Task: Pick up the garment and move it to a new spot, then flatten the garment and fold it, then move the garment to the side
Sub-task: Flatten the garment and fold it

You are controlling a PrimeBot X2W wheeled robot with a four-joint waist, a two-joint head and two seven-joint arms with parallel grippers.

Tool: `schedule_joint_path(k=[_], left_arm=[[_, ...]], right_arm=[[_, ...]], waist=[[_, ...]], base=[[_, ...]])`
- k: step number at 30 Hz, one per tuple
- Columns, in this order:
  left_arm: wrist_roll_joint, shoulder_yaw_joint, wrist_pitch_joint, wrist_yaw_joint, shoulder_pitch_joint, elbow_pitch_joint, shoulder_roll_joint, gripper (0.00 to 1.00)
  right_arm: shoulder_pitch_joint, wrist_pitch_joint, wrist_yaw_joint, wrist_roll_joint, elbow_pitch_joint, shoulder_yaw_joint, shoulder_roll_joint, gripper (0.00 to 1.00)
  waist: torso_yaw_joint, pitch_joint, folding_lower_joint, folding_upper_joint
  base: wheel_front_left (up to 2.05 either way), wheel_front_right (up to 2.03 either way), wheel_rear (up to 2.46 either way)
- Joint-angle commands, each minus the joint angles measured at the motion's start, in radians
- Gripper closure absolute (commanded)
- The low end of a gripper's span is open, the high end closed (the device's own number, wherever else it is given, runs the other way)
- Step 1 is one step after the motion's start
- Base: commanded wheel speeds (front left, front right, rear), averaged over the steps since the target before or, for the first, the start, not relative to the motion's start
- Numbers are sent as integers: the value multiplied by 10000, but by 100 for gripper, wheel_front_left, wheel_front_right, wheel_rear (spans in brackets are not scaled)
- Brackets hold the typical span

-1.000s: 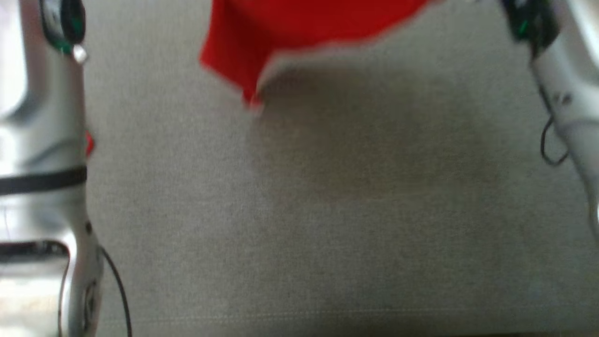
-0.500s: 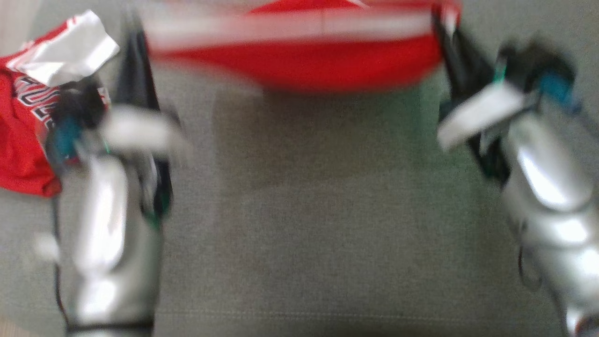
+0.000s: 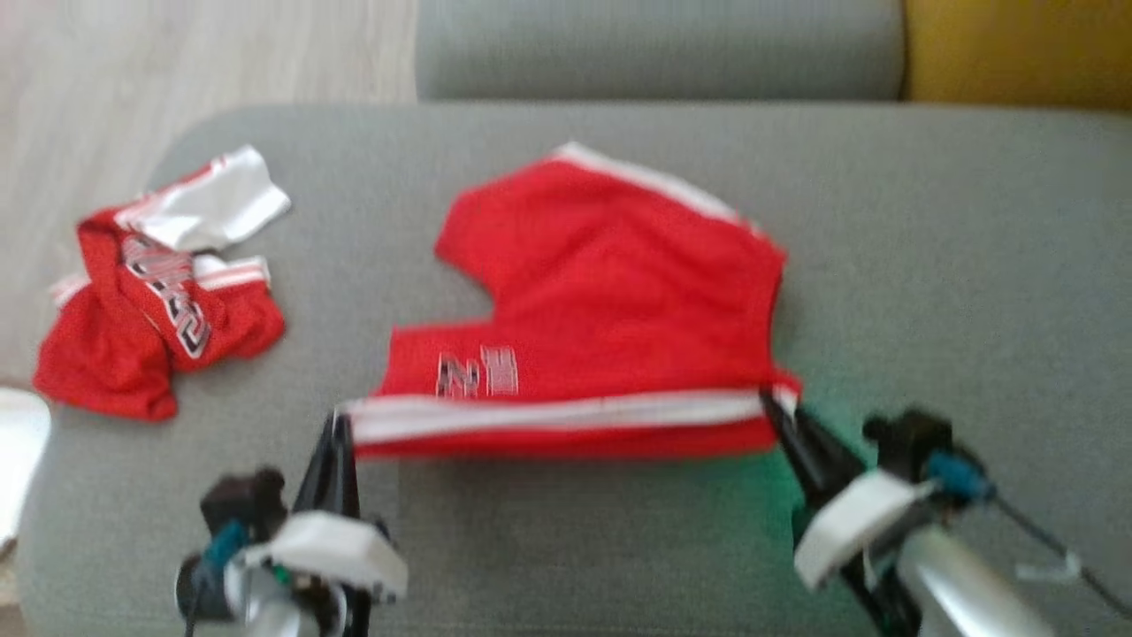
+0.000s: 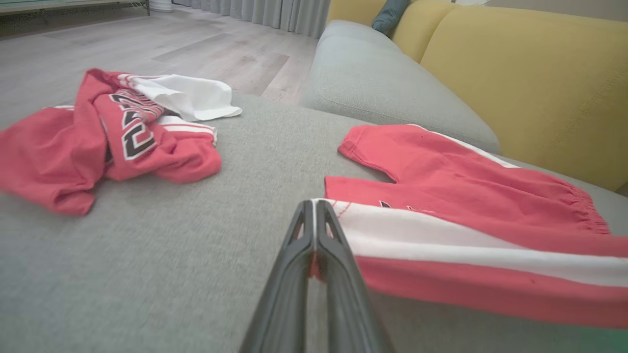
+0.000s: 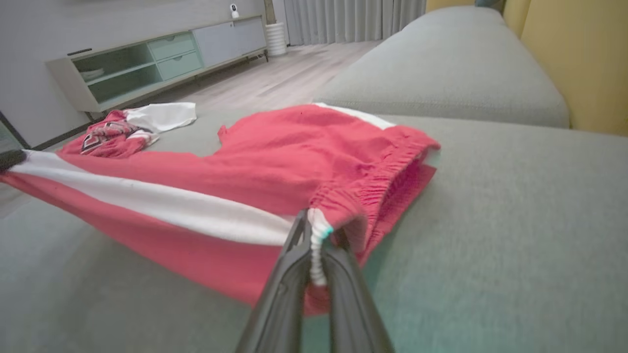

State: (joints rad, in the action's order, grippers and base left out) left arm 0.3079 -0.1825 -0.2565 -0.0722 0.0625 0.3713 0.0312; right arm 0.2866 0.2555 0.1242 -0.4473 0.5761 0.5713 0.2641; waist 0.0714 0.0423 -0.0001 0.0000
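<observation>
Red shorts (image 3: 610, 292) with a white side stripe lie spread across the middle of a grey sofa cushion (image 3: 929, 292). Their near edge is raised just off the cushion, stretched between two claws. The left claw (image 3: 339, 423) is closed on the leg-hem corner, and the right claw (image 3: 771, 402) is closed on the waistband corner. The shorts' long axis runs left to right, parallel to the cushion's near edge, with the waistband to the right and the legs pointing left. A crumpled red and white jersey (image 3: 150, 301) sits near the left edge. The pickup and move look done and flattening seems under way. Folding and setting aside remain.
</observation>
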Motion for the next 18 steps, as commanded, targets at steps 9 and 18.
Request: schedule_joint_path(k=[9, 18], left_arm=[[-102, 572, -52, -66, -881, -322, 192, 100], [-979, 1180, -53, 353, 579, -390, 322, 100]], right_arm=[[-1201, -31, 65, -732, 47, 608, 13, 100], [-711, -102, 65, -1228, -222, 154, -78, 100]], waist=[[101, -1096, 1, 0], [-245, -328, 1, 0]], base=[[0, 0, 0], [0, 0, 0]])
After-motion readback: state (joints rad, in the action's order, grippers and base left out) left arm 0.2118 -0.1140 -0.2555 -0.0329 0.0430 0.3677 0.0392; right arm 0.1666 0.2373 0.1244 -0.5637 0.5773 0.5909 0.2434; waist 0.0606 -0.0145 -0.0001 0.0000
